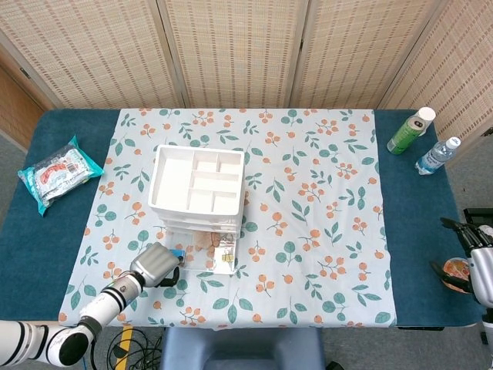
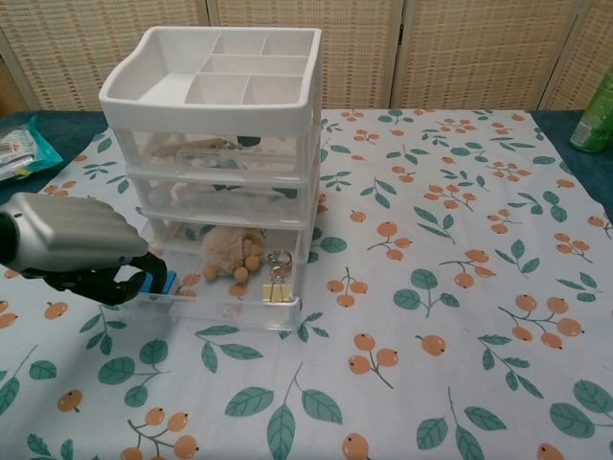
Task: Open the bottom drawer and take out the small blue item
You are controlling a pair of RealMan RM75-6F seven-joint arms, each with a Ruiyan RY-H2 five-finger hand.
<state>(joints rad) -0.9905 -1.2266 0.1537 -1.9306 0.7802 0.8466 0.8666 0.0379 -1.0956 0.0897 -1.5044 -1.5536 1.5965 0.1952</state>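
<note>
A white three-drawer unit (image 1: 196, 185) (image 2: 220, 86) stands on the flowered cloth, its bottom drawer (image 2: 230, 311) pulled out toward me. The small blue item (image 2: 169, 281) (image 1: 178, 253) lies at that drawer's left end, mostly covered. My left hand (image 2: 72, 244) (image 1: 156, 264) reaches into that end, and its dark fingers (image 2: 129, 286) press against the blue item, not gripping it. A tan plush toy (image 2: 230, 254) and a metal clip (image 2: 278, 280) share the drawer. My right hand (image 1: 476, 258) hangs beyond the table's right edge, fingers apart and holding nothing.
A teal snack bag (image 1: 58, 171) (image 2: 14, 149) lies at the far left of the table. A green bottle (image 1: 410, 131) (image 2: 596, 115) and a water bottle (image 1: 437, 156) stand at the back right. The upper two drawers are pushed in.
</note>
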